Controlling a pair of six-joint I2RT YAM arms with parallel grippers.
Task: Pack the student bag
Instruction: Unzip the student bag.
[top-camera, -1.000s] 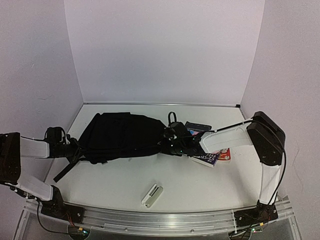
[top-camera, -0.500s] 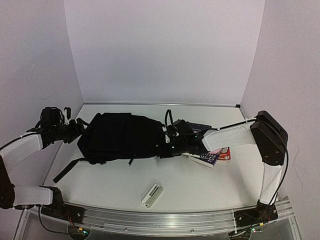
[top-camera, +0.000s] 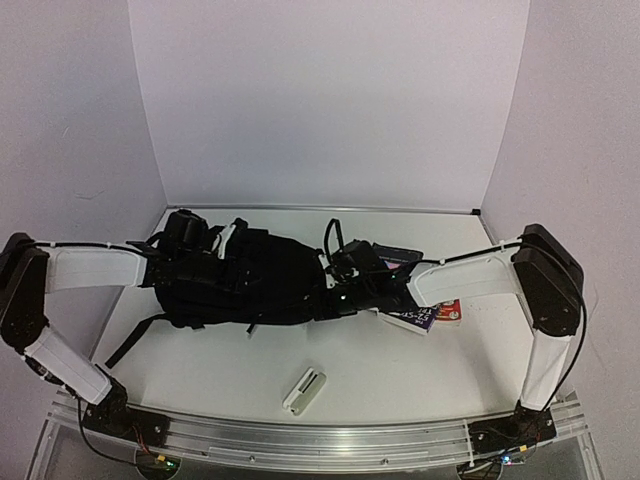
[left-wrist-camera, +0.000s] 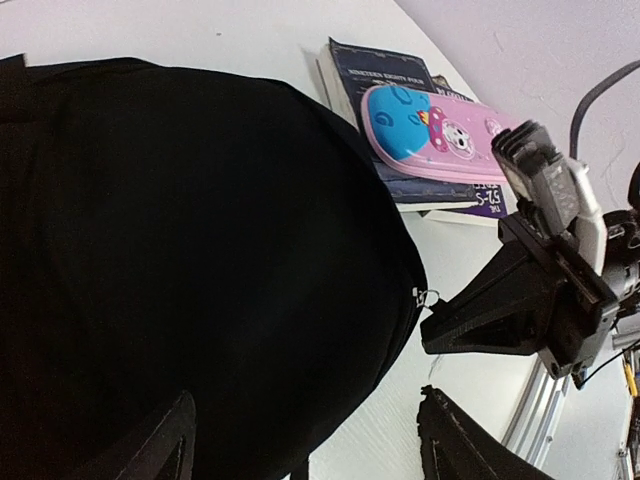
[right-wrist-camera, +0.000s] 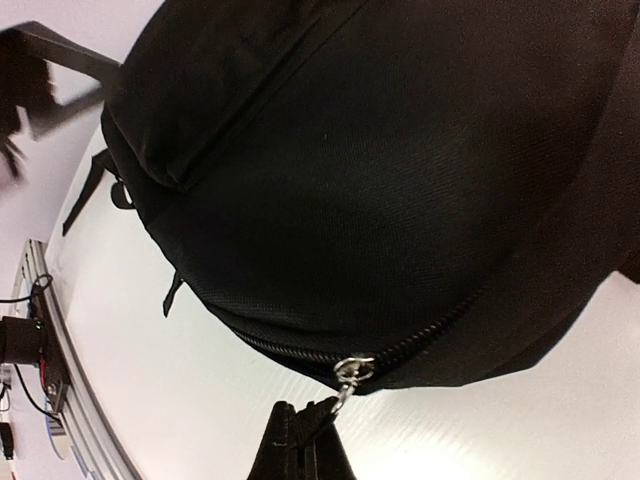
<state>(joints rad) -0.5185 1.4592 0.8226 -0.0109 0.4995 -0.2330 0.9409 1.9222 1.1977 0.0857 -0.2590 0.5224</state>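
The student bag (top-camera: 255, 285), a big black backpack, lies on its side across the table and fills the left wrist view (left-wrist-camera: 200, 250) and the right wrist view (right-wrist-camera: 380, 170). My right gripper (top-camera: 336, 284) is at the bag's right end, shut (right-wrist-camera: 305, 428) on the metal zipper pull (right-wrist-camera: 348, 374) of a closed zipper. From the left wrist I see that same gripper (left-wrist-camera: 452, 325) touching the pull (left-wrist-camera: 428, 297). My left gripper (top-camera: 232, 246) hovers open (left-wrist-camera: 305, 440) above the bag's top, holding nothing.
A pink and blue pencil case (left-wrist-camera: 440, 135) lies on stacked books (left-wrist-camera: 385, 70) beyond the bag's right end. A book (top-camera: 428, 315) shows under my right arm. A small white object (top-camera: 304, 389) lies near the front rail (top-camera: 320, 440).
My left gripper has opened and swung from the bag's left strap area up and rightward over the bag. My right gripper stays shut on the zipper pull.
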